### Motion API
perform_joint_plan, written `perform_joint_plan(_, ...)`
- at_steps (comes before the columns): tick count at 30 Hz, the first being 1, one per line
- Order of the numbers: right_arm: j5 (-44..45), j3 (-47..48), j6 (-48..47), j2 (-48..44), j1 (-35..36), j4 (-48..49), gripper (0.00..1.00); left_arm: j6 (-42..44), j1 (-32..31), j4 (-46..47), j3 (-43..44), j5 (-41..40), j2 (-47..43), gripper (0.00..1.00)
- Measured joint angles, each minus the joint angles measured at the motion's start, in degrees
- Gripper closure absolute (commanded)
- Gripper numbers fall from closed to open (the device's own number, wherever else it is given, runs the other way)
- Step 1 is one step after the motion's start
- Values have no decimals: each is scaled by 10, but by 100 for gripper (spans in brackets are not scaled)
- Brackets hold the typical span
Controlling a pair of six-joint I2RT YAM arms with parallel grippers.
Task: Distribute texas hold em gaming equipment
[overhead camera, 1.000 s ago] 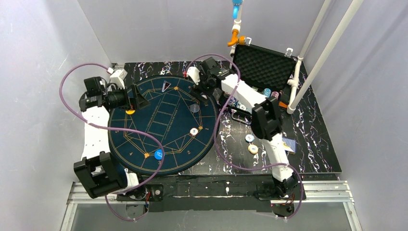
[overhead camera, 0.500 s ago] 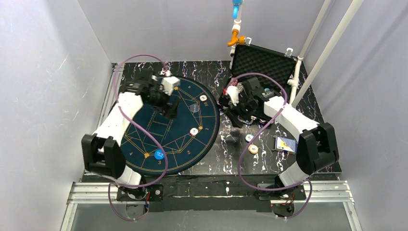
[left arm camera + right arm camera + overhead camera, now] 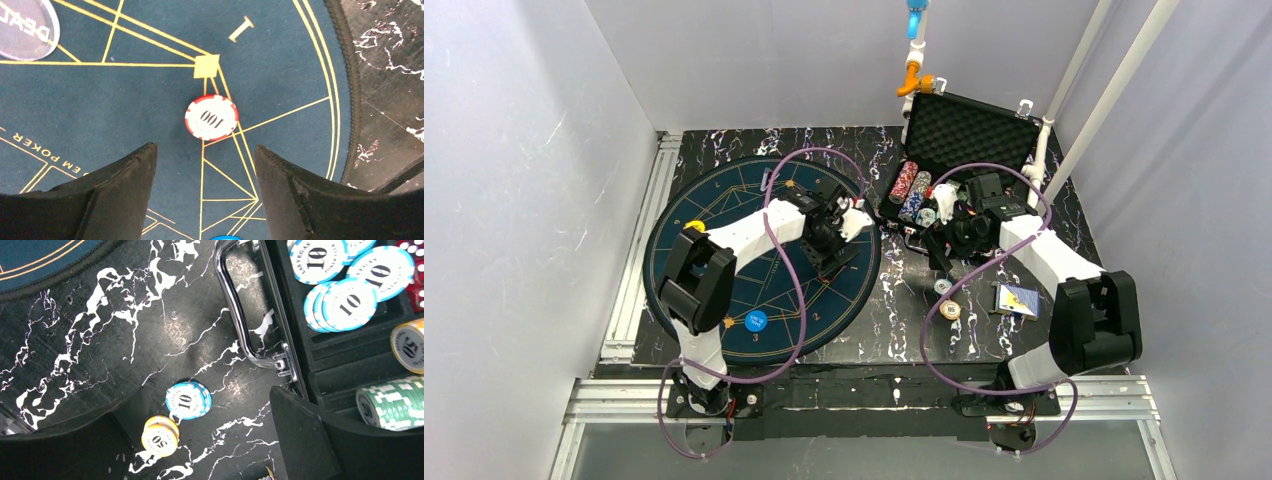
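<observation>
Viewing from above, the left end effector (image 3: 832,238) hangs over the right side of the mat (image 3: 724,200). The right end effector (image 3: 942,250) sits just in front of the case (image 3: 969,125), which stands at the far right corner of the bench (image 3: 1094,320). The playing cards (image 3: 1016,299) lie near the bench's right edge.

In the left wrist view, the left end effector (image 3: 205,150) is spread wide and empty. The 100 chip (image 3: 211,117) lies flat on the mat just ahead of it.

In the right wrist view, the right end effector (image 3: 200,425) is likewise spread and empty, straddling the 10 chips (image 3: 187,400) and the 50 chips (image 3: 160,436) on bare bench.

Handling judgement: the chips look light, rigid and thin, with smooth rims. Pinch across the diameter at the rim. On the hard bench they will likely skate, and the small stacks may shear apart.
</observation>
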Motion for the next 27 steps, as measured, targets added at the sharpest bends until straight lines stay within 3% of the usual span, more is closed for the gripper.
perform_joint_plan(10, -9, -14, 0, -22, -8, 21, 2, -1, -31, 19, 7, -44, 24, 30)
perform_joint_plan(20, -12, -14, 0, -22, -8, 22, 2, -1, -41, 28, 8, -52, 45, 41)
perform_joint_plan(27, -12, -14, 0, -22, -8, 22, 2, -1, -45, 29, 8, -52, 46, 41)
